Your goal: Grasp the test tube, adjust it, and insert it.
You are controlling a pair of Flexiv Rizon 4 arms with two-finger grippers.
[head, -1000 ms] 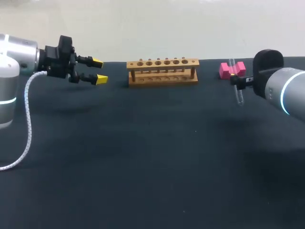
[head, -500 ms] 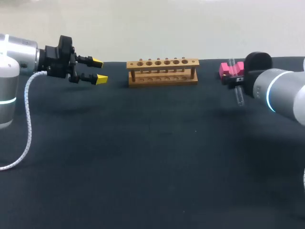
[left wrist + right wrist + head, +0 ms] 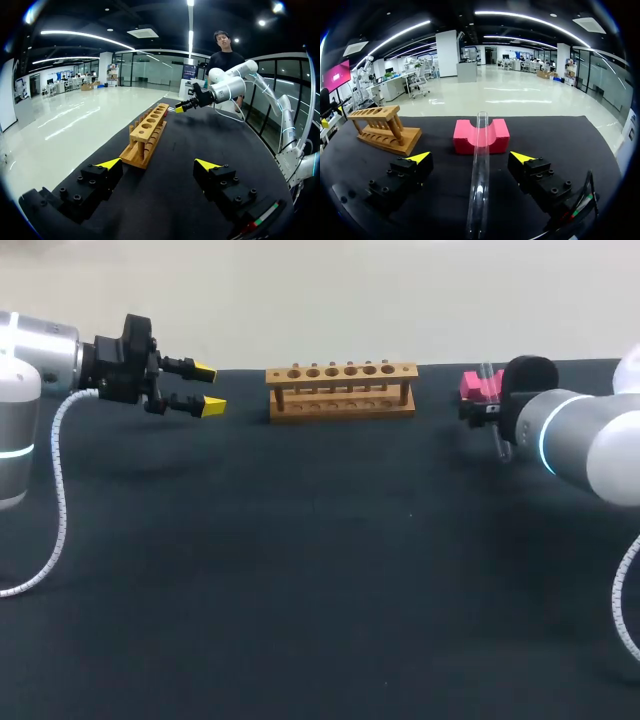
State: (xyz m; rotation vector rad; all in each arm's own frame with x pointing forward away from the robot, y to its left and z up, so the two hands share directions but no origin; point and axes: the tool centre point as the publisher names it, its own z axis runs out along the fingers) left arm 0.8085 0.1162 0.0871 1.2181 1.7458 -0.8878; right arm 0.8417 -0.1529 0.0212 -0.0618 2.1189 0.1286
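A clear glass test tube (image 3: pixel 480 170) lies tilted, its far end resting in the notch of a pink cradle block (image 3: pixel 481 135). It runs back between the fingers of my right gripper (image 3: pixel 470 159), which stands open with neither finger touching the glass. In the head view the right arm (image 3: pixel 565 435) covers the middle of the tube (image 3: pixel 496 443) in front of the pink block (image 3: pixel 478 386). The wooden tube rack (image 3: pixel 341 390) stands at the back middle, its holes empty. My left gripper (image 3: pixel 207 388) hovers open to the left of the rack, holding nothing.
The left wrist view shows the rack (image 3: pixel 147 135) ahead of my left gripper (image 3: pixel 159 165), with the right arm's yellow tips (image 3: pixel 181 106) beyond it. A white coiled cable (image 3: pixel 55 510) hangs from the left arm. Dark tabletop (image 3: pixel 320 570) spreads in front.
My right arm has moved left towards the pink block, bringing its open fingers around the tube. The left arm and the rack have not moved.
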